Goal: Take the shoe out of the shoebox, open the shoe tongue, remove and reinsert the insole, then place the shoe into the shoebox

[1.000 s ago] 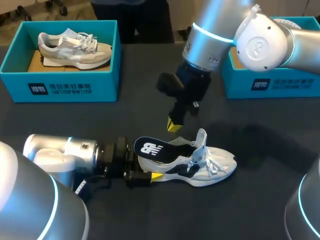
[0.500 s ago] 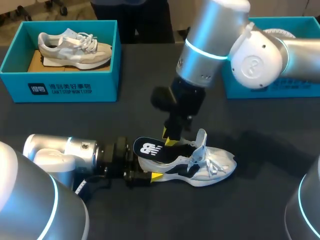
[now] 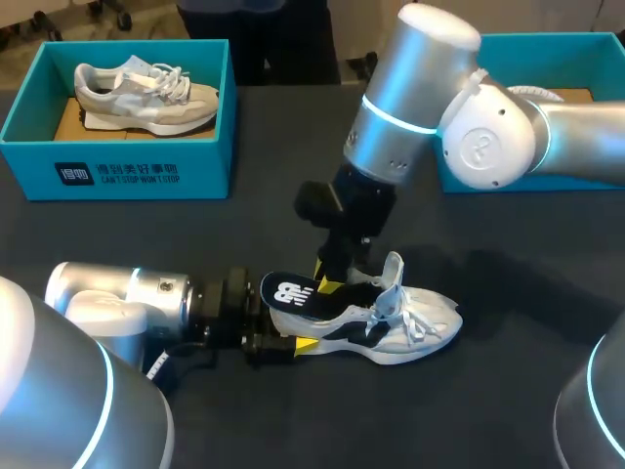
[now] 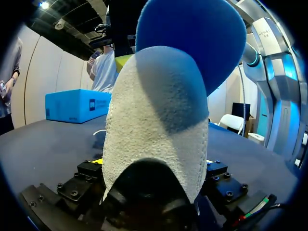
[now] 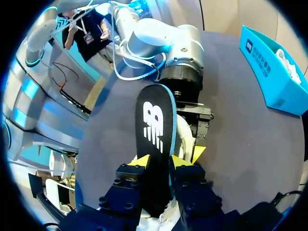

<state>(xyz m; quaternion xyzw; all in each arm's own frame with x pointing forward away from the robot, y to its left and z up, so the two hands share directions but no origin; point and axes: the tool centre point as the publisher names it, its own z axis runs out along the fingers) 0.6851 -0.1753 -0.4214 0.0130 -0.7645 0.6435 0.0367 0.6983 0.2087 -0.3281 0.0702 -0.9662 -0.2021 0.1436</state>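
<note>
On the near side of the dark bench [image 3: 508, 410], the left pincer [image 3: 288, 342] is clamped on the heel of a white shoe [image 3: 391, 322], which lies on its sole with the toe pointing to the right. From the left wrist the heel fills the space between the fingers. The black insole [image 3: 293, 291] stands halfway out of the heel opening, its blue underside facing back toward the left arm. The right pincer [image 5: 166, 161], reaching down from above, appears narrowly closed on the insole's lower part, a yellow tip on each side. The tongue [image 3: 393, 266] is lifted upright, laces loose.

By this evidence the shoe is out of its box and the tongue opened; the insole step is in hand, though whether it is coming out or going back cannot be told. Boxing the shoe is not yet done.

Farther back, a teal shoebox [image 3: 117, 171] at the left holds a grey shoe [image 3: 146, 93]. A second teal box [image 3: 547, 166] sits at the right, partly hidden behind the right arm.
</note>
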